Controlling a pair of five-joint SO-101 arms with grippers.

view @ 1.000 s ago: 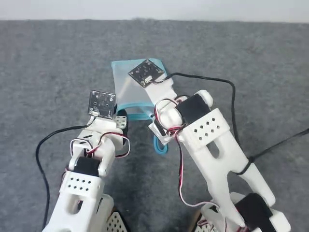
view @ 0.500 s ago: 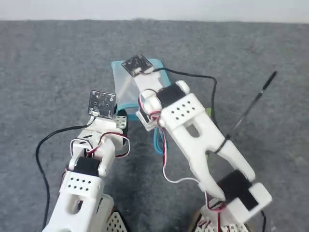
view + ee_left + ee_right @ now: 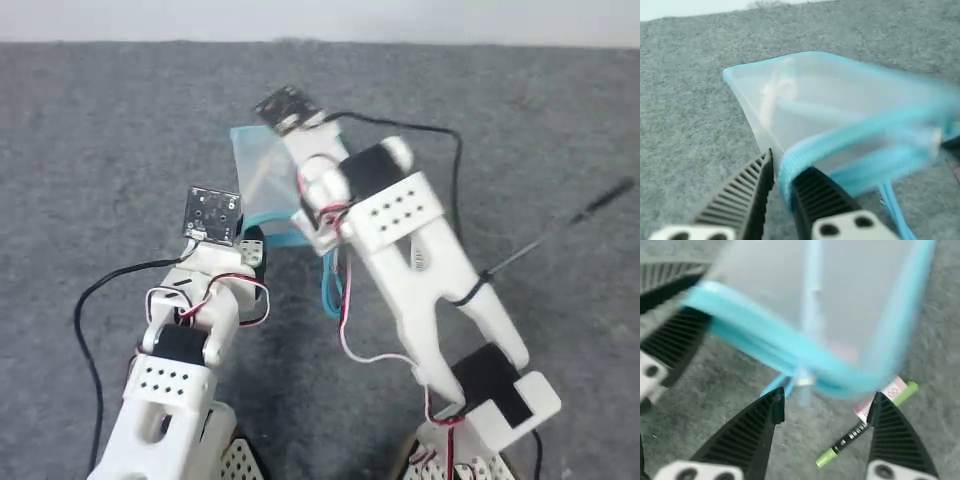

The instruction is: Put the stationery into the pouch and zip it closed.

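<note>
With the left gripper [image 3: 782, 169] pinched shut on the pouch's [image 3: 840, 105] seven-o'clock zip corner, the wide-open, empty right gripper [image 3: 827, 402] probably next needed to load the green pen [image 3: 852, 435] lying beside it.

In the high view the right arm [image 3: 400, 230] covers one side of the pouch [image 3: 255, 180] and part of the blue strap [image 3: 325, 298] near it. A thin dark streak [image 3: 595, 205] over the desk [image 3: 100, 120] is too blurred to name. Through the pouch's cloudy wall the left wrist view gives only pale, shapeless streaks, and its far end is smeared and cut off. In the right wrist view the pouch and zipper pull [image 3: 802, 382] are blurred. The pen [image 3: 850, 437] is partly covered by the right end effector [image 3: 827, 397], its pinkish part unclear.
</note>
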